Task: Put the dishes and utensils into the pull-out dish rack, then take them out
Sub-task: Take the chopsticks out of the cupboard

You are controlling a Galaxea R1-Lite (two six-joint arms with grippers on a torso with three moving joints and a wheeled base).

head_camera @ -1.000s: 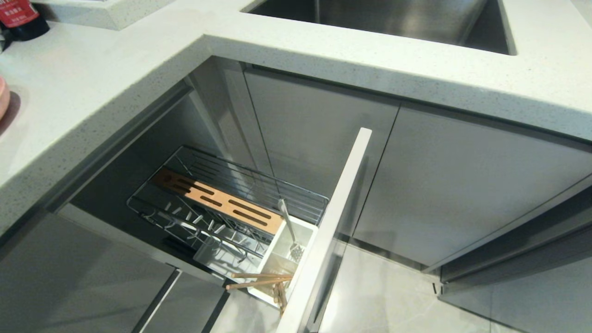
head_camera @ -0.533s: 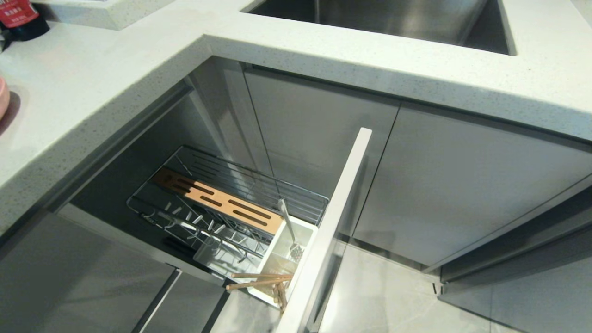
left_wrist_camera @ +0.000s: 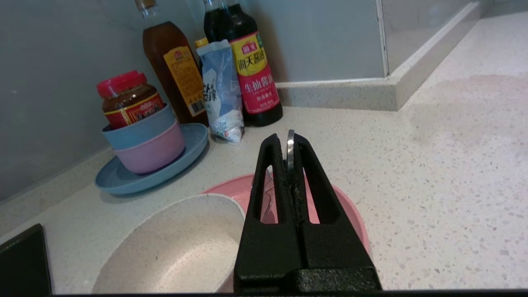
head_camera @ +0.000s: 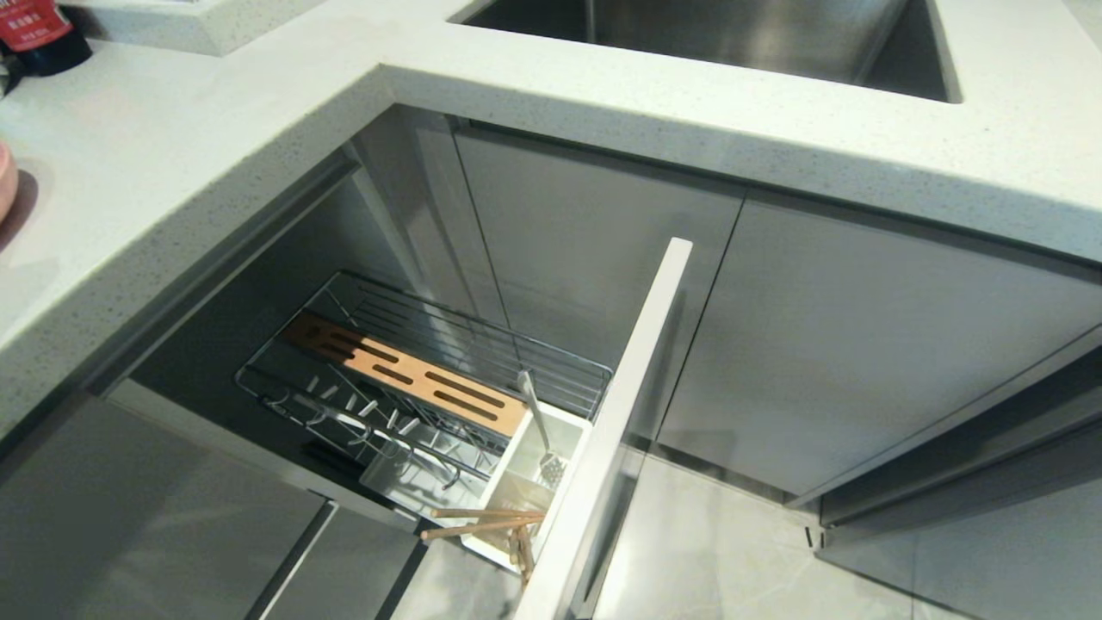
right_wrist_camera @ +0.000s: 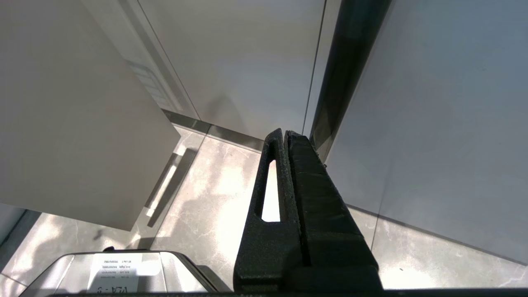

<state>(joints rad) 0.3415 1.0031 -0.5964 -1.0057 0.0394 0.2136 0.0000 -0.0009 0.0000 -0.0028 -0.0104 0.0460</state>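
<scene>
My left gripper (left_wrist_camera: 288, 138) hovers over the counter, shut on a slim silver metal utensil (left_wrist_camera: 290, 150) seen edge-on between its fingertips. Under it lies the pale-pink plate (left_wrist_camera: 350, 214), and the white bowl (left_wrist_camera: 177, 243) sits beside that. In the head view the pull-out dish rack (head_camera: 482, 340) stands pulled out below the counter, its plate prongs bare. A silver spoon (head_camera: 534, 413) stands in its white caddy (head_camera: 578, 430), and the wooden chopsticks (head_camera: 482, 519) lie across the caddy's near rim. My right gripper (right_wrist_camera: 284, 134) is shut and empty, low above the floor by the cabinets.
A grey-blue plate (left_wrist_camera: 123, 181) carrying stacked pink and blue bowls, a red-lidded jar (left_wrist_camera: 128, 99), sauce bottles (left_wrist_camera: 251, 70) and a pouch stand against the wall. The rack's front panel (head_camera: 620, 413) juts out. The sink (head_camera: 715, 34) lies beyond the counter edge.
</scene>
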